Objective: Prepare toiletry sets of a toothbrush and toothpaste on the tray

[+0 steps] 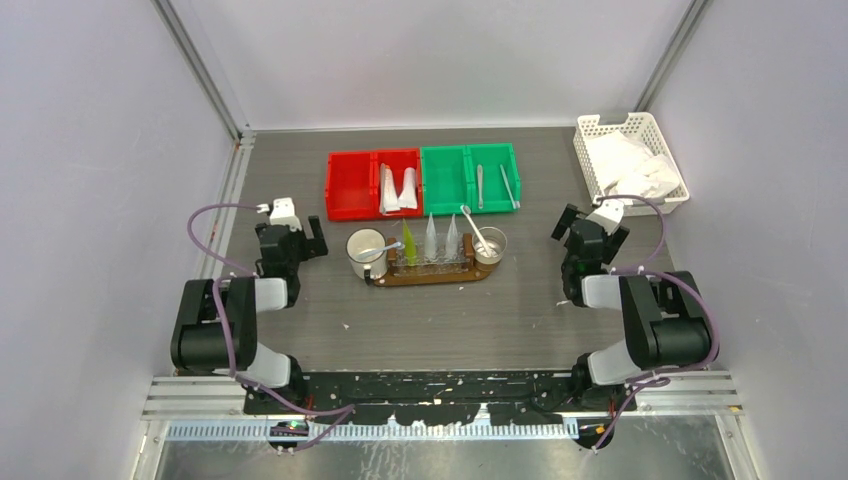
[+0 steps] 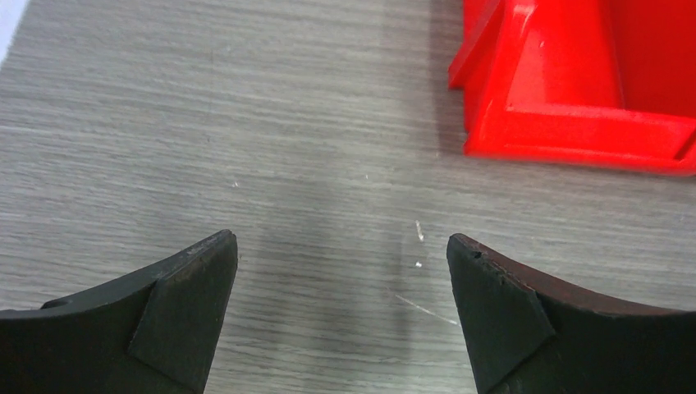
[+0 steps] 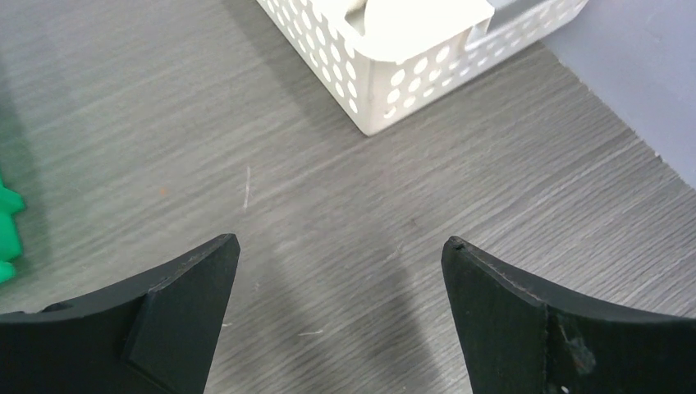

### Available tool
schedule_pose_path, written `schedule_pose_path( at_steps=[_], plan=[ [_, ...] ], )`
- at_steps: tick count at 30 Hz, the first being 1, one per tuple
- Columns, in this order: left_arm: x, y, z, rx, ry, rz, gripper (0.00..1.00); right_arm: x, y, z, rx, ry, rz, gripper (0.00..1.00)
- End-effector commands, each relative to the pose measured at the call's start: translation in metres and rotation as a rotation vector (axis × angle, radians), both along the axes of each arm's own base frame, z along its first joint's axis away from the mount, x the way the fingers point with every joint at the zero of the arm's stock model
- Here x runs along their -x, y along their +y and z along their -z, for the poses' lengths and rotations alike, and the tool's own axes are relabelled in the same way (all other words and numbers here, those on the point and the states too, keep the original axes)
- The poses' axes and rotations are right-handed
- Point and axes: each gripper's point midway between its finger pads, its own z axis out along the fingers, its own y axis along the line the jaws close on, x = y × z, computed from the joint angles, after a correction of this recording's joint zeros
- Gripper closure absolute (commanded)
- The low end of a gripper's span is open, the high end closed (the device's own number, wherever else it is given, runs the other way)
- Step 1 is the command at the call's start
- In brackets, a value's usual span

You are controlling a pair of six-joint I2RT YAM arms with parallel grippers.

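Observation:
A brown tray (image 1: 385,279) sits mid-table. On it stand a yellow-green toothpaste tube (image 1: 409,243) and two whitish tubes (image 1: 431,238), between a white cup (image 1: 362,258) and a metal cup (image 1: 492,250). A toothbrush (image 1: 474,227) leans in the metal cup, and another lies across the white cup. More whitish tubes (image 1: 400,188) lie in a red bin, and two toothbrushes (image 1: 509,186) in a green bin. My left gripper (image 1: 290,232) (image 2: 342,246) hangs open over bare table left of the tray. Right of the tray, my right gripper (image 1: 590,226) (image 3: 341,246) is open with nothing in it.
Two red bins (image 1: 351,186) (image 2: 574,90) and two green bins (image 1: 445,180) line the back of the table. A white perforated basket (image 1: 596,131) (image 3: 410,74) holding white packets stands at the back right, just ahead of my right gripper. Walls close in on both sides.

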Motion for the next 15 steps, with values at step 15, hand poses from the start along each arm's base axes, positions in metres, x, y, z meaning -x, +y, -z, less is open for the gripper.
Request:
schedule_pose_path(
  at_steps=[15],
  plan=[
    [-0.01,-0.008,-0.014,-0.008,-0.161,0.08,0.0,-0.003,0.01,0.003,0.012,-0.132,-0.09,0.0]
  ],
)
